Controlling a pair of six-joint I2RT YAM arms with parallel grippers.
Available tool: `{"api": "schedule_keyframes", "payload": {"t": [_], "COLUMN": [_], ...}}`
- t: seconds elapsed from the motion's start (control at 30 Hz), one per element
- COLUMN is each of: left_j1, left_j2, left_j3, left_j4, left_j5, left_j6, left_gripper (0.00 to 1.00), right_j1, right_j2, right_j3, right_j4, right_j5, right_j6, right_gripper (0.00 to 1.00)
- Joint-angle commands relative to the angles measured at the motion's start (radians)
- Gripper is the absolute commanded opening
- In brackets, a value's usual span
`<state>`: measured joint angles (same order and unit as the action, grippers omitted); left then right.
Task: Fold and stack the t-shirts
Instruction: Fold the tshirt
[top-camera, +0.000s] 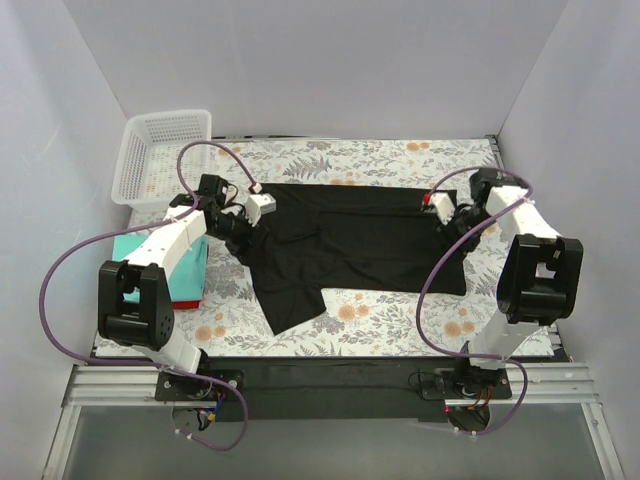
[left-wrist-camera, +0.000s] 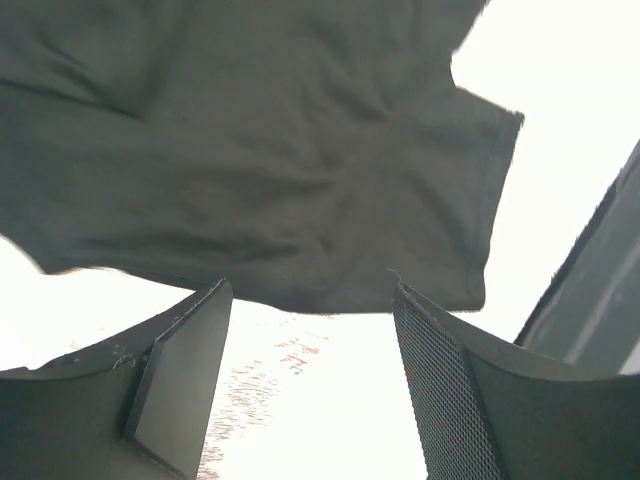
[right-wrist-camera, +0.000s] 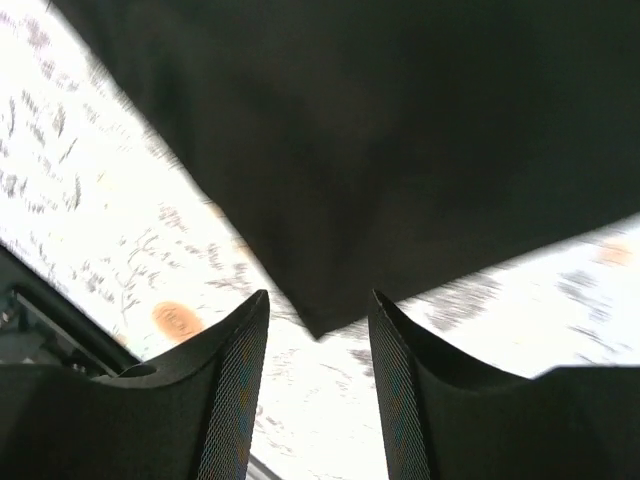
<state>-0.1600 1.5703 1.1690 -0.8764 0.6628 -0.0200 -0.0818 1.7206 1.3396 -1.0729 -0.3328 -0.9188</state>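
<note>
A black t-shirt (top-camera: 350, 245) lies spread across the middle of the flowered table, with one sleeve trailing toward the front left. My left gripper (top-camera: 243, 225) is at the shirt's left edge. In the left wrist view its jaws stand wide apart, and the left gripper (left-wrist-camera: 312, 300) holds nothing, with the black t-shirt (left-wrist-camera: 260, 150) just beyond the tips. My right gripper (top-camera: 447, 215) is at the shirt's right edge. The right gripper (right-wrist-camera: 318, 300) is open, and a corner of the black t-shirt (right-wrist-camera: 400, 130) lies loose on the table between its tips. A folded teal t-shirt (top-camera: 195, 262) on a red one (top-camera: 185, 300) sits under the left arm.
A white lattice basket (top-camera: 160, 150) stands at the back left corner. White walls close in the table on the left, back and right. The flowered tablecloth (top-camera: 400, 310) shows in front of the black shirt.
</note>
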Motion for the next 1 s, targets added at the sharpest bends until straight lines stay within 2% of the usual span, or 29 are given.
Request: {"api": "schedule_keyframes", "payload": {"t": [0.0,0.07,0.17,0.57,0.67,0.8,0.87,0.97], "left_j1": [-0.027,-0.041,-0.065,-0.164,-0.177,-0.226,-0.266,-0.288], "left_j2": [-0.036,-0.046,-0.050,-0.073,-0.072,-0.095,-0.114,-0.109], "left_j3": [-0.057,-0.078,-0.103,-0.189,-0.196,-0.247,-0.301,-0.334], "left_j4": [-0.012,0.005,0.022,0.086,0.089,0.129,0.201,0.264], "left_j5": [-0.017,-0.028,-0.043,-0.141,-0.143,-0.166,-0.233,-0.290], "left_j6": [0.058,0.051,0.042,0.038,0.040,0.048,0.035,0.028], "left_gripper": [0.64,0.64,0.64,0.64,0.64,0.64,0.64,0.62], "right_j1": [0.074,0.115,0.160,0.175,0.180,0.192,0.197,0.205], "right_j2": [-0.088,-0.128,-0.147,-0.174,-0.168,-0.170,-0.170,-0.173], "right_j3": [-0.141,-0.250,-0.328,-0.418,-0.430,-0.461,-0.467,-0.464], "right_j4": [0.080,0.129,0.175,0.243,0.254,0.277,0.278,0.281], "right_j5": [0.072,0.141,0.182,0.268,0.278,0.287,0.284,0.282], "right_j6": [-0.109,-0.120,-0.118,-0.140,-0.140,-0.132,-0.123,-0.115], "right_gripper": [0.50,0.49,0.48,0.48,0.45,0.32,0.29,0.18]}}
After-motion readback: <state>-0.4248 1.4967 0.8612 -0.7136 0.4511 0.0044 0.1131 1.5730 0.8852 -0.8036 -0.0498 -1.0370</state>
